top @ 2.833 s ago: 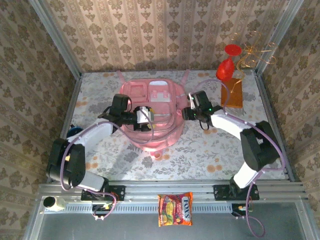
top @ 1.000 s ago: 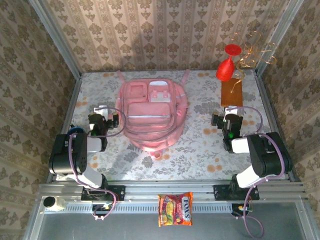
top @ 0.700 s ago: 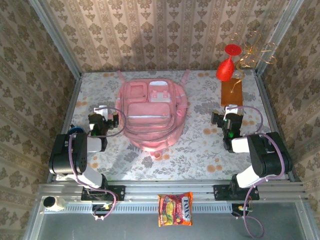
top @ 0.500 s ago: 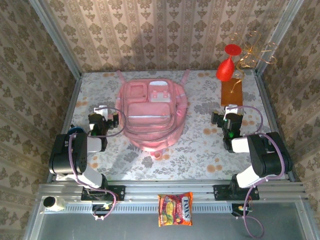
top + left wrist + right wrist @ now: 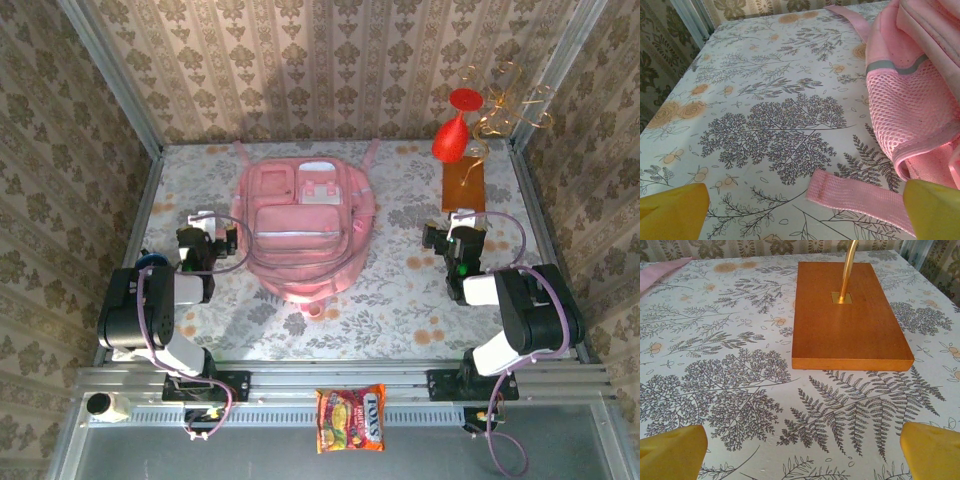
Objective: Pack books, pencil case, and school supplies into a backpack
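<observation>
1. Seemingly the packing is at its end. The backpack [image 5: 300,225] lies flat in the middle of the desk [image 5: 400,290], and its pockets look zipped. I judge its load is inside, though I cannot see in.
2. My left end effector [image 5: 802,212] is wide and empty, just left of the backpack. It sits over a pink strap [image 5: 855,197], near the mesh pocket [image 5: 910,110].
3. My right end effector [image 5: 802,452] is equally wide and empty, well right of the backpack. It faces a slab [image 5: 850,325] with a gold stem [image 5: 847,270].
4. To finish well, I would lift the left side before any sideways move, so a finger cannot hook the strap and drag the backpack. The right side should draw nearward, away from the slab, since a nudge could tip the stem.
5. The packet [image 5: 350,418] on the near rail bears letters that look like "FOX'S", but they are too small to be sure. I can read nothing on the backpack's white patches.
</observation>
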